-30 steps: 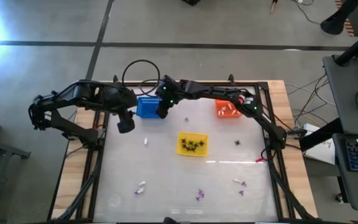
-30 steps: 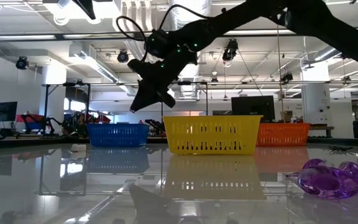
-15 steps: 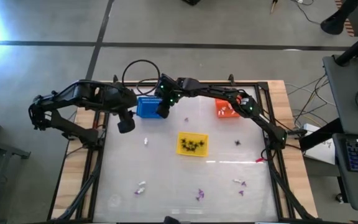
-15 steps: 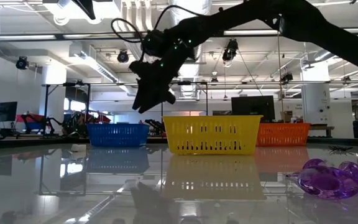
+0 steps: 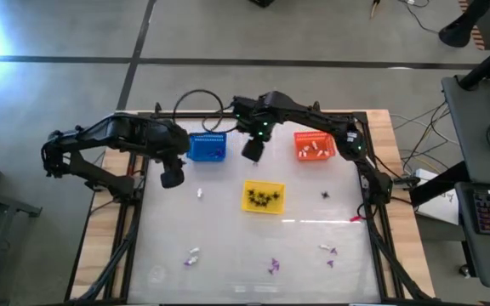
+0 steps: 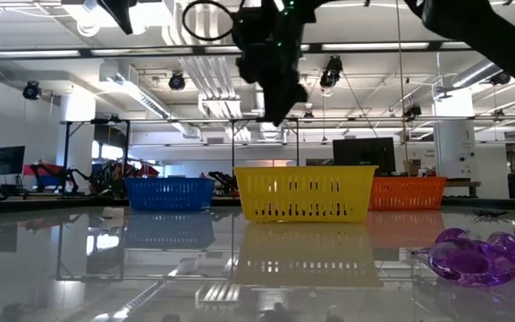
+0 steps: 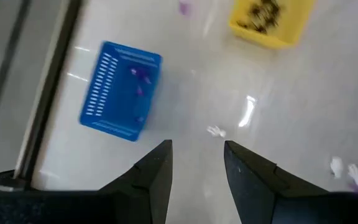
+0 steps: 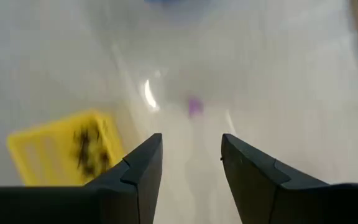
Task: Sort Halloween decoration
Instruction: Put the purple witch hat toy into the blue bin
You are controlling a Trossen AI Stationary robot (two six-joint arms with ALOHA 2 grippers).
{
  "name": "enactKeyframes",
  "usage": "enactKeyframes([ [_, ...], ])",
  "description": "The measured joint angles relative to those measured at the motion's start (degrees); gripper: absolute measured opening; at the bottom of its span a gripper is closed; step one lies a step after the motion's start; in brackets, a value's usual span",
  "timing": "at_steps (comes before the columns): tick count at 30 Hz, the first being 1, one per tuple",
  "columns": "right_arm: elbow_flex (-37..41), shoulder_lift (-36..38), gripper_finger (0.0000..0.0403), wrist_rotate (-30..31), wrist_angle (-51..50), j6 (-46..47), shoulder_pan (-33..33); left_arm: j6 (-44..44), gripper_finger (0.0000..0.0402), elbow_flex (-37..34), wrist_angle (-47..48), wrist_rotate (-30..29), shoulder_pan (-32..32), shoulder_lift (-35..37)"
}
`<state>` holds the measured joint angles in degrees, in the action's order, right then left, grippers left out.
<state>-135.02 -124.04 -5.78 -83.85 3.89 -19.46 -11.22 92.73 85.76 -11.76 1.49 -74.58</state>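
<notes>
Since a second ago my right gripper (image 5: 253,150) has swung away from the blue basket (image 5: 205,146) and now hangs above the table between that basket and the orange basket (image 5: 315,146), its arm bent in from the right edge. From its wrist camera I see both fingers (image 8: 135,177) spread apart with nothing between them, pointing down at a purple trinket (image 8: 194,106) lying loose near the yellow basket (image 8: 67,146). My left gripper (image 5: 171,176) waits just beside the blue basket's near left corner, fingers parted and empty. Purple pieces (image 7: 140,76) lie in the blue basket, black spiders (image 5: 264,198) in the yellow one, white pieces (image 5: 316,147) in the orange one. More white and purple trinkets (image 5: 273,267) lie scattered along the table's near side.
</notes>
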Motion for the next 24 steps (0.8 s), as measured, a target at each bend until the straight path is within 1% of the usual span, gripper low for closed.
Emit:
enactKeyframes([
  [4,0.1,2.9,0.0153,1.4,-5.7,4.1,1.2,0.6,0.0128,-4.0,-0.5,2.6,-0.8,0.1],
  [7,0.3,6.0,0.0155,1.8,-6.0,7.4,2.5,1.0,0.0128,-7.0,-2.2,4.2,-1.8,0.1],
  [11,0.4,10.5,0.0161,2.3,-6.2,12.4,4.6,2.3,0.0128,-11.8,-10.2,8.2,-3.6,0.3],
  [14,0.4,13.8,0.0162,5.3,-6.2,18.2,6.9,4.1,0.0128,-15.7,-16.1,10.8,-5.4,0.4],
  [19,0.4,18.5,0.0162,12.4,-6.3,25.7,11.5,5.2,0.0128,-21.0,-21.2,11.1,-8.1,0.4],
  [24,0.4,20.8,0.0160,16.2,-6.1,33.2,16.4,4.1,0.0128,-24.6,-26.6,11.4,-10.2,0.4],
])
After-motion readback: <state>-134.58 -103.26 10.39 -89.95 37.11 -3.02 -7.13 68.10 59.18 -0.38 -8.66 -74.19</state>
